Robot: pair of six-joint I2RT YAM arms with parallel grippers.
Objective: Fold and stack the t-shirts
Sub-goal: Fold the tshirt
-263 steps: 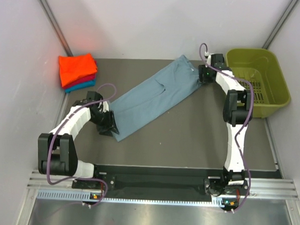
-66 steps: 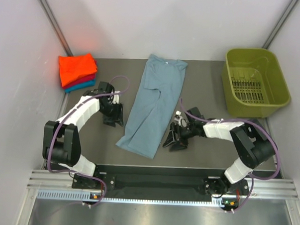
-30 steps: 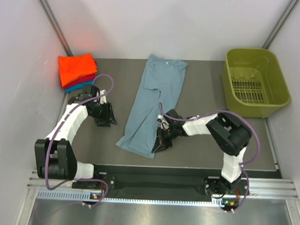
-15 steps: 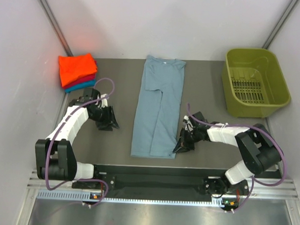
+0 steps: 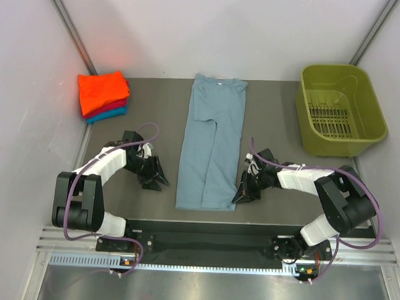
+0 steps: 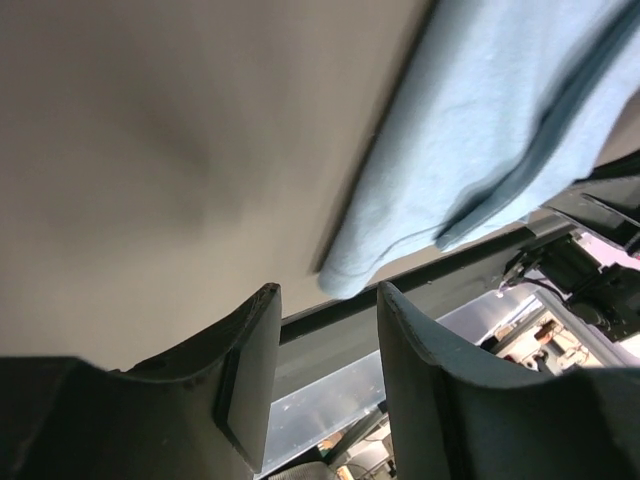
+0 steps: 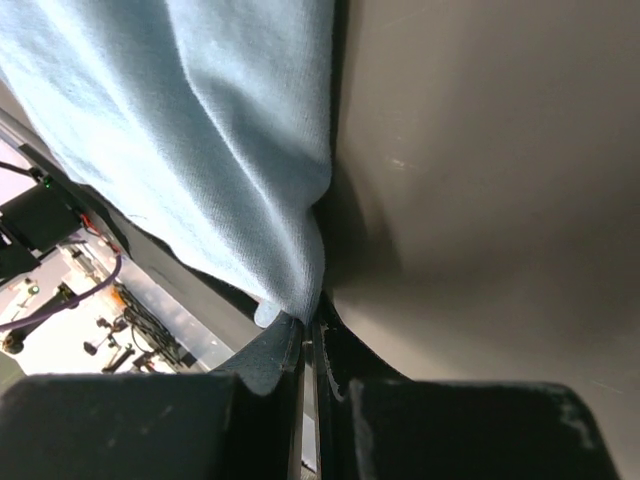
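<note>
The dusty grey-blue t-shirt [image 5: 210, 147] lies as a long narrow strip down the middle of the table, collar end far. My right gripper [image 5: 240, 194] is low at its near right corner, shut on the cloth's edge [image 7: 270, 250]; in the right wrist view the right gripper [image 7: 308, 325] has its jaws pressed together on that corner. My left gripper [image 5: 159, 181] stands open just left of the near left corner. In the left wrist view the left gripper [image 6: 328, 292] holds nothing, with the shirt corner [image 6: 350, 275] just beyond its fingertips. Folded orange, red and teal t-shirts [image 5: 103, 94] are stacked at the far left.
The olive-green basket [image 5: 371, 107] stands at the far right. The table's near edge and a metal rail [image 5: 209, 247] run just below the shirt's near hem. Grey walls close in both sides.
The right gripper has pulled the shirt's near end to the right, straightening the strip. The left gripper has moved nearer and rightward, toward the shirt's near left corner.
</note>
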